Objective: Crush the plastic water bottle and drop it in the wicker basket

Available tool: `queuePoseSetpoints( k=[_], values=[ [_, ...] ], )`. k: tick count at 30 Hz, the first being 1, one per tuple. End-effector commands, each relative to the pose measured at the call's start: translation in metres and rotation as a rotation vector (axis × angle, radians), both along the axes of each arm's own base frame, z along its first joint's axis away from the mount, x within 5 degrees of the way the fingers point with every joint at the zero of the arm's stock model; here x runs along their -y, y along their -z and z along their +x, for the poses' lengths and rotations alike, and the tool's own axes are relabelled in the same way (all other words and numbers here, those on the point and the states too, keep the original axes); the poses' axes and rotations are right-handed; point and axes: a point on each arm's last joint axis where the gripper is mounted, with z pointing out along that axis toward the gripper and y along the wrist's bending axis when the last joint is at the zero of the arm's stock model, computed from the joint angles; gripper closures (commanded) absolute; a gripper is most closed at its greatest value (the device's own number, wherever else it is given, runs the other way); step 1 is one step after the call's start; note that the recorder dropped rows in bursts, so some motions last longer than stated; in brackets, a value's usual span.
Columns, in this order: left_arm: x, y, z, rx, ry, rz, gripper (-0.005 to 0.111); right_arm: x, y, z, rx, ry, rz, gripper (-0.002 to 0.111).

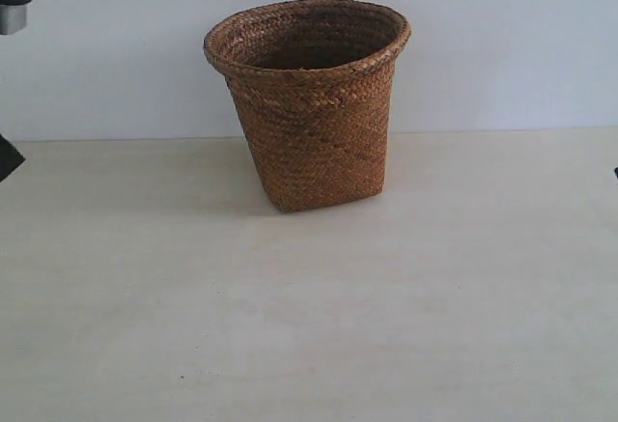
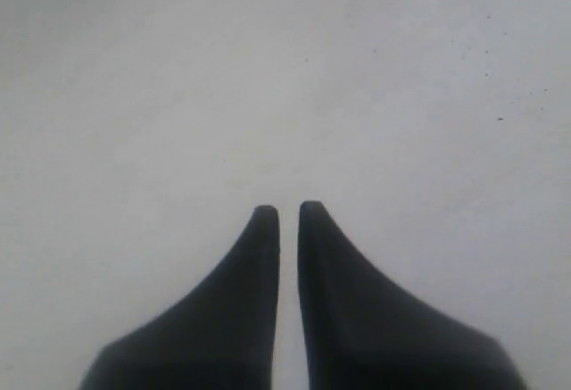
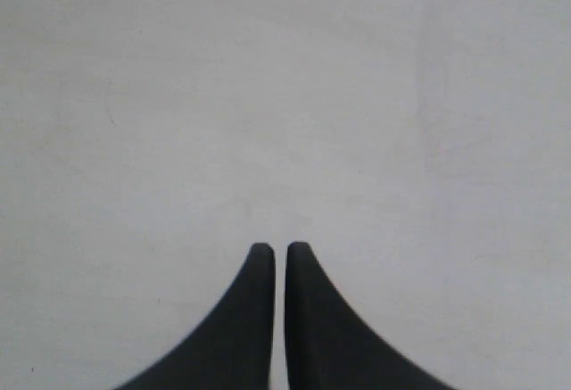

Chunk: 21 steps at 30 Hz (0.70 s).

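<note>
Since no bottle shows on the tabletop (image 1: 309, 335), check the basket (image 1: 314, 123) first. Your left tool (image 2: 287, 208) and right tool (image 3: 278, 248) are all but closed, empty.

One counter (image 1: 319, 335): pale cream, matt, faint wood grain, lying flat and running to a straight back edge; beneath the left claw (image 2: 288, 207) its surface reads off-white and even in tone; tiny dark specks (image 2: 486, 51) are scattered ahead of that claw's tips and off to one side; beneath the right claw (image 3: 274, 247) the surface is light grey, with a faint streak (image 3: 428, 78) ahead of the tips; one wall (image 1: 502, 45): pale grey-blue, plain, upright, meeting the counter along its back edge, well beyond both claws.
</note>
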Motion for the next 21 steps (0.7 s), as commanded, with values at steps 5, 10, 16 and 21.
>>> queuePoseSetpoints(
  k=[5,10,16,21],
  values=[
    [-0.016,-0.007,-0.065,0.278,-0.023,-0.126,0.102,0.002,-0.005,-0.055,0.321,0.018,0.026,0.108],
    [-0.028,-0.003,-0.117,0.516,-0.054,-0.279,0.102,0.003,-0.016,-0.101,0.566,0.024,0.046,0.108],
    [-0.035,0.008,-0.161,0.687,-0.059,-0.464,0.102,0.003,-0.029,-0.140,0.836,0.047,0.129,0.108],
    [-0.042,0.016,-0.187,0.833,-0.055,-0.547,0.102,0.003,-0.027,-0.167,0.933,0.053,0.193,0.108]
  ],
)
